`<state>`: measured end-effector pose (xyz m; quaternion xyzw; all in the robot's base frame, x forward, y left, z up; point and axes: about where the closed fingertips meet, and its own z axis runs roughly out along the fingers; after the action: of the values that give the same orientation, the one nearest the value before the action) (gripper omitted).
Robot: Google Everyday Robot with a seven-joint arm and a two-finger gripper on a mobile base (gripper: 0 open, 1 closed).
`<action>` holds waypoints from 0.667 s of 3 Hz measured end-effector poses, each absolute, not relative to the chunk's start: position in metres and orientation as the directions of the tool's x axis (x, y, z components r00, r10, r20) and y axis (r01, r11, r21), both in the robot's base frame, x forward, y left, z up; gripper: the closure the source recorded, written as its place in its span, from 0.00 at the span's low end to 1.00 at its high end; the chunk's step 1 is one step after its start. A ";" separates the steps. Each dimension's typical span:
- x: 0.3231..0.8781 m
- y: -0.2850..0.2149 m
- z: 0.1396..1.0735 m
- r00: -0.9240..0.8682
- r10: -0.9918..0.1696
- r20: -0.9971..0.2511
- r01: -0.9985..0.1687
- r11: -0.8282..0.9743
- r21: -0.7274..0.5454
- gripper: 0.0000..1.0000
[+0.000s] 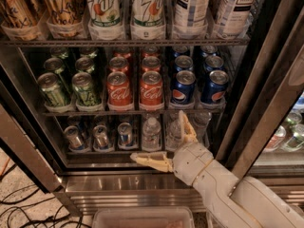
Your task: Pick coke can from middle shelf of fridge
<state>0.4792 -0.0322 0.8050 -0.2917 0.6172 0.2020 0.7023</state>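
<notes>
Nearest the camera: clear plastic bin [142, 216] at the bottom edge, white jointed robot arm [223, 186] coming in from lower right. Its tan two-finger end effector [158, 135] sits low in front of the open stainless-steel drinks fridge [118, 184], level with the bottom rack and below the middle shelf. Fingers spread wide: one finger [148, 160] points left along the sill, the other points up in front of the small clear water bottles [151, 134]. Nothing held, not touching any can. Bottom rack also has small silver-topped cans [100, 137] on the left. Above it is the grey wire middle shelf [133, 112]: green cans [52, 90] left, red Coca-Cola cans centre, blue Pepsi cans [183, 87] right, all in rows running back. Front red aluminium coke can [151, 89] with white script stands upright at the shelf's front rail, a twin just beside it on the left, more red ones behind. It's above and slightly left of the upward finger, apart from it. Top rack: tall bottles [148, 11], 7up and tea labels
</notes>
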 end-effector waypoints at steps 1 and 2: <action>0.491 -0.047 0.809 0.139 -0.080 -0.987 -0.627 0.764 -0.150 0.00; 0.491 -0.047 0.809 0.139 -0.080 -0.987 -0.627 0.764 -0.150 0.00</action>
<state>0.4914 -0.0470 0.8091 -0.2823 0.6264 0.1954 0.6998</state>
